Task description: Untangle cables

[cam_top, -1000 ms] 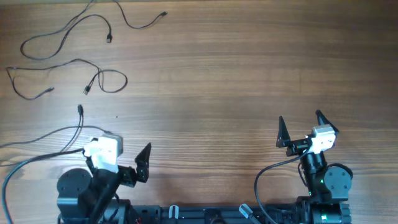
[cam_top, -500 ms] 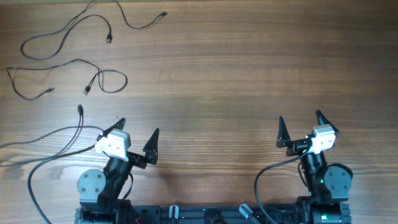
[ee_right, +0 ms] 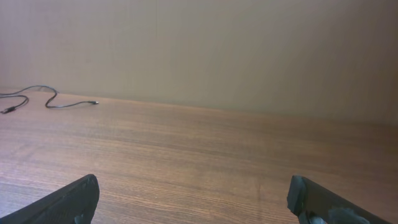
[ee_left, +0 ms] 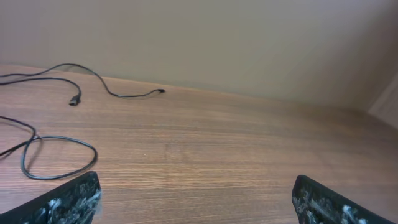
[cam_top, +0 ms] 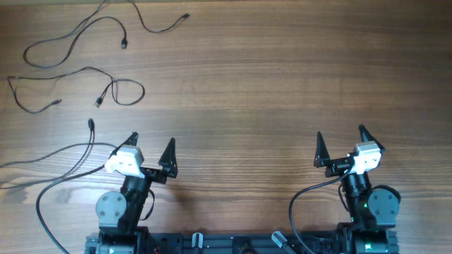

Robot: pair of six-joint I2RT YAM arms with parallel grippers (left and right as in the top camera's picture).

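Several thin black cables lie apart at the table's far left. One (cam_top: pixel 67 42) curves from a loop to a plug. A short one (cam_top: pixel 159 28) ends at a plug at the far edge. A third (cam_top: pixel 127 92) forms a loop beside its plug. A fourth (cam_top: pixel 91 137) runs from a plug towards the left edge. In the left wrist view the loop (ee_left: pixel 59 158) and the short cable (ee_left: pixel 127 94) lie ahead. My left gripper (cam_top: pixel 152 141) (ee_left: pixel 196 199) is open and empty, near the fourth cable. My right gripper (cam_top: pixel 340 134) (ee_right: pixel 196 199) is open and empty, far right of the cables.
A thicker black arm wire (cam_top: pixel 53 185) curves over the table beside the left arm base. Another arm wire (cam_top: pixel 300 197) loops by the right base. A pale wall (ee_right: pixel 249 50) stands behind the table's far edge.
My left arm has swung round and moved forward, its open gripper now pointing towards the far side. The right arm and the cables have not moved.
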